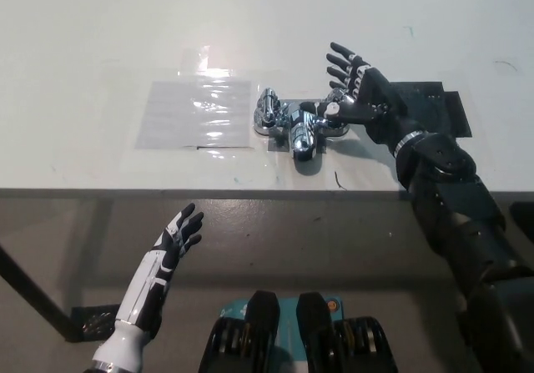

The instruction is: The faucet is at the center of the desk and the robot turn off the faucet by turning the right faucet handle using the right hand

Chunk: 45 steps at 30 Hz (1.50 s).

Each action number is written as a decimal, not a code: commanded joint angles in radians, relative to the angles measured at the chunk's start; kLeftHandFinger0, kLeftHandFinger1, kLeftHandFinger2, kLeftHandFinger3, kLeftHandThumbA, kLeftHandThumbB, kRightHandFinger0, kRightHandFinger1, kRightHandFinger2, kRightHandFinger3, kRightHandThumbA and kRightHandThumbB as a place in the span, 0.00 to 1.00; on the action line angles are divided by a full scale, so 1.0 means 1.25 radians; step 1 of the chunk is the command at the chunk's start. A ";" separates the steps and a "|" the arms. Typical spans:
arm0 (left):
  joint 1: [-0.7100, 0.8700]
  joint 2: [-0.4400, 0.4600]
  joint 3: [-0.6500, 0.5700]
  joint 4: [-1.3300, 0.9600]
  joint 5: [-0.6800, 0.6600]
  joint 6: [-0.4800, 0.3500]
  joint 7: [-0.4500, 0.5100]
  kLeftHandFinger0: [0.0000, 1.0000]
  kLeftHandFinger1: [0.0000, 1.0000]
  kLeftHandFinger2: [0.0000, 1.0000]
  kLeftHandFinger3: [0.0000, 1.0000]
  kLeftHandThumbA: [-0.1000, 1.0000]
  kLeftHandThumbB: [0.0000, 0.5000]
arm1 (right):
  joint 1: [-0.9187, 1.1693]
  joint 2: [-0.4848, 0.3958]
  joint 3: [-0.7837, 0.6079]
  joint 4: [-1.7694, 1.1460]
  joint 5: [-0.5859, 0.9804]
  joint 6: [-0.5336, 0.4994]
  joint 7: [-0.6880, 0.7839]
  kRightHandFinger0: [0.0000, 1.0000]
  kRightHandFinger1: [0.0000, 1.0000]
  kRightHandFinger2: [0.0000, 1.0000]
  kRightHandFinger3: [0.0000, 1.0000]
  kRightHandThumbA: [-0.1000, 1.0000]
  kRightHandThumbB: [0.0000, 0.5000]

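A chrome faucet (299, 123) sat near the middle of the white tabletop (100, 39), not far from its front edge, with its spout pointing toward the robot. Just to its left lay a clear, shiny plastic sheet (196, 113), and a dark mat (434, 106) lay to its right under the black forearm.

The black right hand (357, 99) hung at the right faucet handle (332, 114). Its thumb reached across the top of that handle and looked to be touching it, while the other fingers (340, 63) stood spread and raised beyond it, closed on nothing. So the hand was released, not yet wrapped round the handle. The left faucet handle (269, 110) stood apart and untouched.

The white left hand (179, 238) rested below the tabletop's front edge at the lower left, fingers apart and holding nothing.

I judged the faucet to be rigid metal, polished and therefore slippery under the fingertips. It seemed heavy enough, or fixed well enough, to stay put on its base, though a hard sideways push might slide it. The handle was small and rounded, so the sensible hold would be thumb on one side and fingers on the opposite side, pinching it across its top before any twist. A thumb pressing alone would probably skid off the chrome.
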 commanded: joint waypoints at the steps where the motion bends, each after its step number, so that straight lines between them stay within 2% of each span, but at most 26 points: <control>1: -0.015 0.008 0.003 -0.019 -0.003 -0.007 -0.005 1.00 1.00 1.00 1.00 1.00 0.57 | -0.020 0.042 -0.018 -0.059 0.021 -0.057 -0.057 1.00 1.00 1.00 1.00 1.00 0.71; 4: -0.012 0.010 0.004 -0.020 -0.002 -0.006 -0.005 1.00 1.00 1.00 1.00 1.00 0.60 | -0.016 0.072 -0.037 -0.093 0.021 -0.074 -0.114 1.00 1.00 1.00 1.00 1.00 0.69; 9: -0.012 0.010 0.004 -0.015 -0.006 -0.012 -0.007 1.00 1.00 1.00 1.00 1.00 0.58 | 0.002 0.110 -0.052 -0.153 0.019 -0.073 -0.163 1.00 1.00 1.00 1.00 1.00 0.69; 14: -0.015 0.010 0.004 -0.014 -0.008 -0.015 -0.008 1.00 1.00 1.00 1.00 0.99 0.57 | 0.016 0.163 -0.070 -0.212 0.009 -0.085 -0.260 1.00 1.00 1.00 1.00 1.00 0.69; 15: -0.015 0.010 0.004 -0.015 -0.005 -0.014 -0.007 1.00 1.00 1.00 1.00 1.00 0.56 | 0.020 0.178 -0.075 -0.223 0.007 -0.094 -0.283 1.00 1.00 1.00 1.00 1.00 0.76; 17: -0.014 0.011 0.005 -0.018 0.000 -0.010 -0.005 1.00 1.00 1.00 1.00 1.00 0.58 | 0.026 0.205 -0.072 -0.238 -0.030 -0.071 -0.371 1.00 1.00 1.00 1.00 1.00 0.82; 20: -0.014 0.011 0.005 -0.023 0.000 -0.001 -0.005 1.00 1.00 1.00 1.00 1.00 0.60 | 0.034 0.227 -0.075 -0.250 -0.033 -0.054 -0.416 1.00 1.00 1.00 1.00 1.00 0.75; 21: -0.015 0.011 0.005 -0.023 0.001 -0.001 -0.005 1.00 1.00 1.00 1.00 1.00 0.59 | 0.034 0.231 -0.075 -0.249 -0.034 -0.059 -0.426 1.00 1.00 1.00 1.00 1.00 0.71; 22: -0.015 0.012 0.005 -0.024 0.001 -0.002 -0.005 1.00 1.00 1.00 1.00 1.00 0.59 | 0.036 0.247 -0.072 -0.246 -0.051 -0.075 -0.473 1.00 1.00 1.00 1.00 1.00 0.62; 25: -0.018 0.013 0.005 -0.023 0.000 -0.002 -0.007 1.00 1.00 1.00 1.00 1.00 0.58 | 0.038 0.260 -0.061 -0.246 -0.078 -0.079 -0.523 1.00 1.00 1.00 1.00 1.00 0.56; 29: -0.019 0.013 0.005 -0.025 0.004 -0.002 -0.005 1.00 1.00 1.00 1.00 1.00 0.61 | 0.044 0.269 -0.049 -0.253 -0.089 -0.070 -0.545 1.00 1.00 1.00 1.00 1.00 0.59; 33: -0.020 0.013 0.004 -0.024 -0.002 -0.004 -0.008 1.00 1.00 1.00 1.00 1.00 0.59 | 0.036 0.272 -0.043 -0.234 -0.100 -0.078 -0.585 1.00 1.00 1.00 1.00 1.00 0.62; 41: -0.022 0.017 0.004 -0.023 -0.005 -0.004 -0.011 1.00 1.00 1.00 1.00 1.00 0.59 | 0.045 0.246 -0.033 -0.253 -0.095 -0.097 -0.592 1.00 1.00 1.00 1.00 1.00 0.56; 44: -0.023 0.021 0.006 -0.021 -0.004 -0.004 -0.011 1.00 1.00 1.00 1.00 1.00 0.60 | 0.047 0.208 -0.021 -0.299 -0.135 -0.154 -0.615 1.00 1.00 1.00 1.00 1.00 0.52; 45: -0.023 0.022 0.006 -0.020 -0.005 -0.005 -0.011 1.00 1.00 1.00 1.00 1.00 0.60 | 0.050 0.200 -0.020 -0.321 -0.136 -0.155 -0.611 1.00 1.00 1.00 1.00 1.00 0.60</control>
